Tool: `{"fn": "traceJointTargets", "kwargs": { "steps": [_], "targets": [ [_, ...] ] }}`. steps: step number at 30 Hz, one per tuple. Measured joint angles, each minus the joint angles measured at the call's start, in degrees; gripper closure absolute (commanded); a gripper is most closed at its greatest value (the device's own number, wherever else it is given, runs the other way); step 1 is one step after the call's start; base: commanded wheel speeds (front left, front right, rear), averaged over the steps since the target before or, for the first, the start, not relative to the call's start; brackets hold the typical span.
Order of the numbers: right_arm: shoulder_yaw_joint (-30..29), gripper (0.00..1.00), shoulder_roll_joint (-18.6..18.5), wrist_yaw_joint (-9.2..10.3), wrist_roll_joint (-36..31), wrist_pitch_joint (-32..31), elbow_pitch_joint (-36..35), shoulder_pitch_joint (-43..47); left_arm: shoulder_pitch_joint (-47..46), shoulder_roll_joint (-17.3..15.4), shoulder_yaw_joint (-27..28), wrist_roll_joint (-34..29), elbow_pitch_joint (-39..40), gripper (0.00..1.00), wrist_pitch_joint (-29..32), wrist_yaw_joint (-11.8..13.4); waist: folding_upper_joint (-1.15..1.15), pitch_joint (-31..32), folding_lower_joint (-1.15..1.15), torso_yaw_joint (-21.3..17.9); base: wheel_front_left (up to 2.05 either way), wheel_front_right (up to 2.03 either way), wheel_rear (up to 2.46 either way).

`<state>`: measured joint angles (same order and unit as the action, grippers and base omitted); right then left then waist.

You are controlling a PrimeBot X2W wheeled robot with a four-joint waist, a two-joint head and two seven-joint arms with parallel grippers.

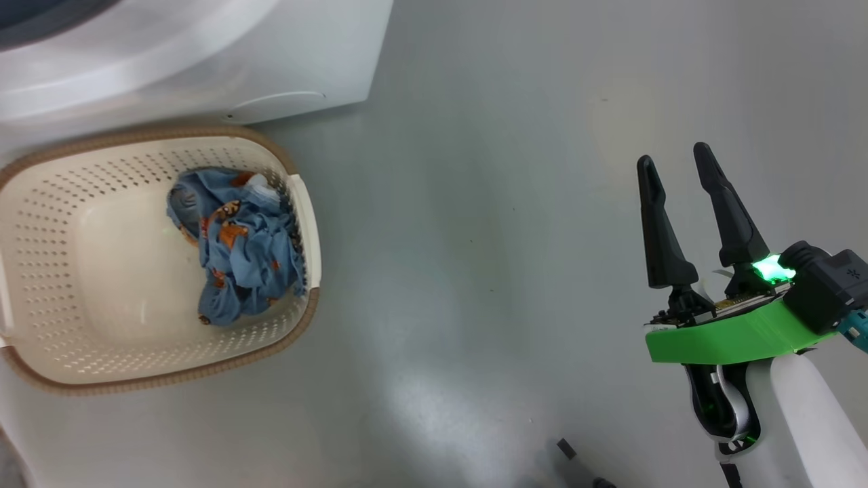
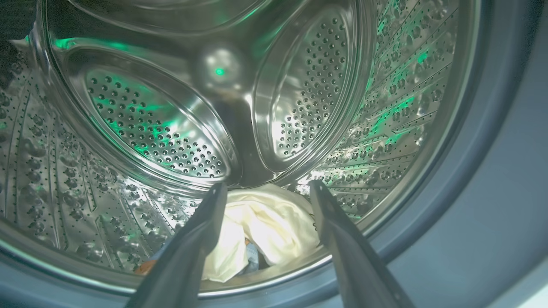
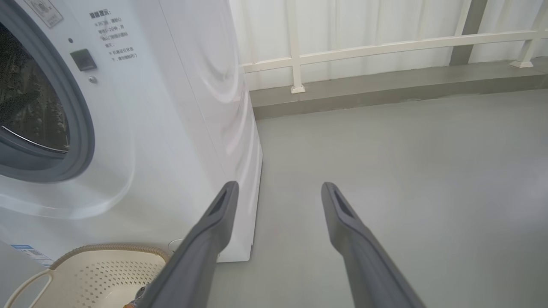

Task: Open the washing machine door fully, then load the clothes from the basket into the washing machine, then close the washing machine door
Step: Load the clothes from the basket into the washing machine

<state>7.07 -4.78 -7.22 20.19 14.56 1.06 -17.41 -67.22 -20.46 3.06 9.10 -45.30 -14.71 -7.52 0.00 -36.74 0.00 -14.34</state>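
Observation:
The cream basket (image 1: 298,224) stands on the floor in front of the white washing machine (image 1: 203,61), and a light-blue garment (image 1: 237,251) with orange figures lies against its right wall. Inside the steel drum (image 2: 141,124), my left gripper (image 2: 267,188) is open above a cream-white garment (image 2: 274,222) resting on the drum's bottom with a bit of blue cloth under it. My right gripper (image 1: 675,159) stands open over bare floor, well to the right of the basket, holding nothing. The machine (image 3: 171,107), its grey rubber ring (image 3: 81,128) and the basket's rim (image 3: 107,248) also appear in the right wrist view. The washing machine door is out of view.
Grey floor (image 1: 475,237) stretches between the basket and my right arm. A white railing (image 3: 364,47) and a low kerb run along the back wall to the right of the machine.

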Motion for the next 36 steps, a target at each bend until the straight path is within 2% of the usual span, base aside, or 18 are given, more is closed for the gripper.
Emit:
{"fn": "traceJointTargets", "kwargs": {
  "steps": [17,27,36],
  "targets": [
    [0.18,0.00,-3.22,0.00,0.00,0.00,1.69,0.24,14.10,5.70,2.04,2.79,6.79,0.00,0.00,0.00,0.00,6.90,0.00,4.49,0.00,0.00,0.00],
    [-0.71,0.00,-5.58,0.00,0.03,-0.01,2.68,4.04,26.13,8.78,3.94,2.24,11.90,0.00,0.01,0.00,0.00,13.23,0.00,7.27,0.00,0.00,0.00],
    [-1.62,0.00,-6.87,0.00,0.46,-0.01,3.37,7.85,36.38,10.18,4.25,1.75,16.18,0.00,0.01,0.00,0.00,18.42,0.00,9.33,0.00,0.00,0.00]
  ]
}}
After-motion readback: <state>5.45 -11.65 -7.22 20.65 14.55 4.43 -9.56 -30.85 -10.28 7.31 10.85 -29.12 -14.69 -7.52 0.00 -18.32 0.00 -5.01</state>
